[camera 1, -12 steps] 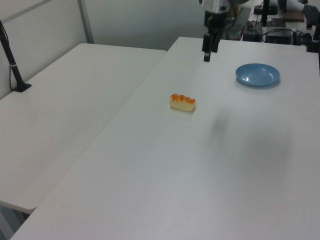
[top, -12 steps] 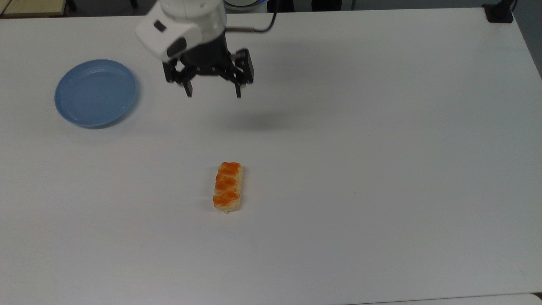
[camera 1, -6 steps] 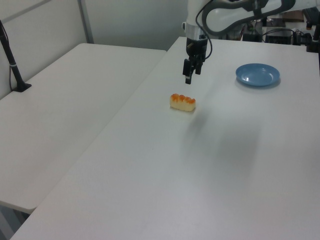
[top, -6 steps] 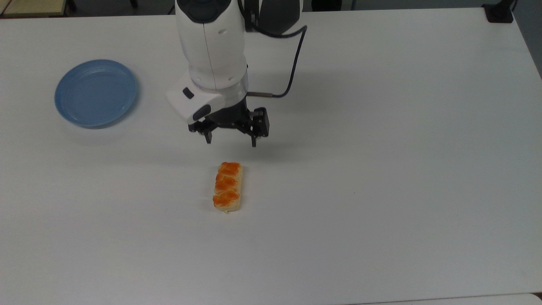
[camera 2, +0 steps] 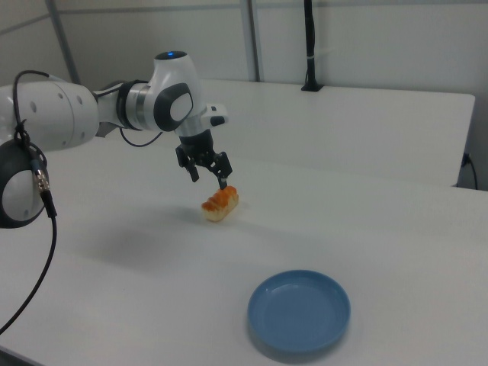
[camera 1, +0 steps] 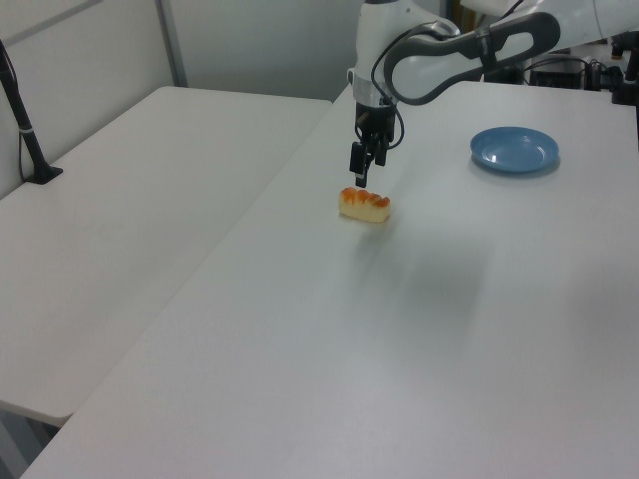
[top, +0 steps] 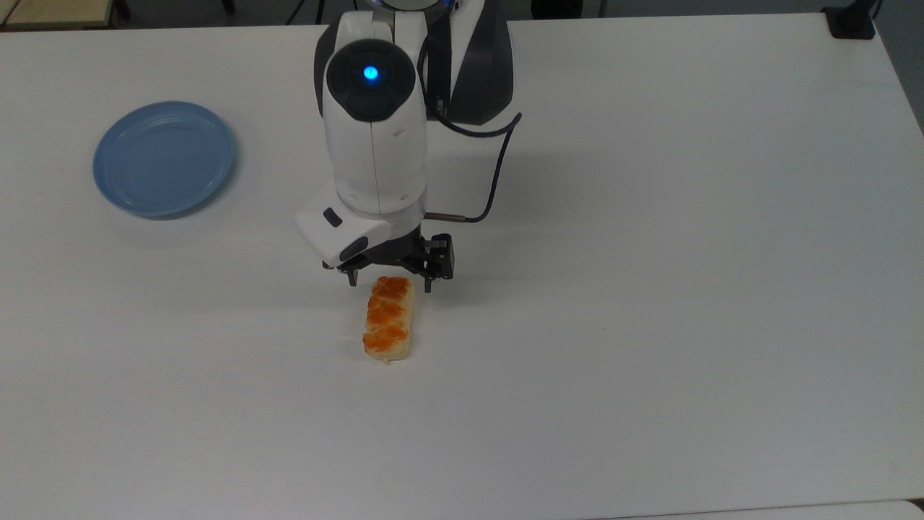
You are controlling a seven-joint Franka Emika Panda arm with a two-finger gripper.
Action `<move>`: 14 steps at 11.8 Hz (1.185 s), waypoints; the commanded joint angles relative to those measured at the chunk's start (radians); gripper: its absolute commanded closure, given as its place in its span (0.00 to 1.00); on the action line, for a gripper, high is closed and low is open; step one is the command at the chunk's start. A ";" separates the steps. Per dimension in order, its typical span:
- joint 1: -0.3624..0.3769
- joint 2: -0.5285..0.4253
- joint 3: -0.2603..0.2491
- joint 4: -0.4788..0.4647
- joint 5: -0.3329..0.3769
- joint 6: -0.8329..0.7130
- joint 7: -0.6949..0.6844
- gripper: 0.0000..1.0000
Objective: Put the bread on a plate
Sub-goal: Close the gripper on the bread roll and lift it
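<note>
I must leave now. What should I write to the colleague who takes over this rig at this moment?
Tool: open, holding nothing, just above one end of the bread, the end nearer the arm.
Bread: lying flat on the white table, not gripped.
Plate: far off toward the top view's upper left, nothing on it.
Done: the approach to the bread.
Left: lower, grasp the bread, carry it to the plate, release.

Arm swings down from the table's far edge w/ gripper (top: 389, 284) now hovering right over the bread's (top: 388, 318) near-arm end, fingers apart, straddling it. Blue light on arm now visible.
</note>
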 commanded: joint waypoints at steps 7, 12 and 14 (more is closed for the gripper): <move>0.015 0.119 -0.005 0.054 -0.073 0.063 0.057 0.02; 0.031 0.126 -0.004 0.027 -0.115 0.075 0.088 0.31; 0.034 0.121 -0.004 0.027 -0.111 0.075 0.138 0.51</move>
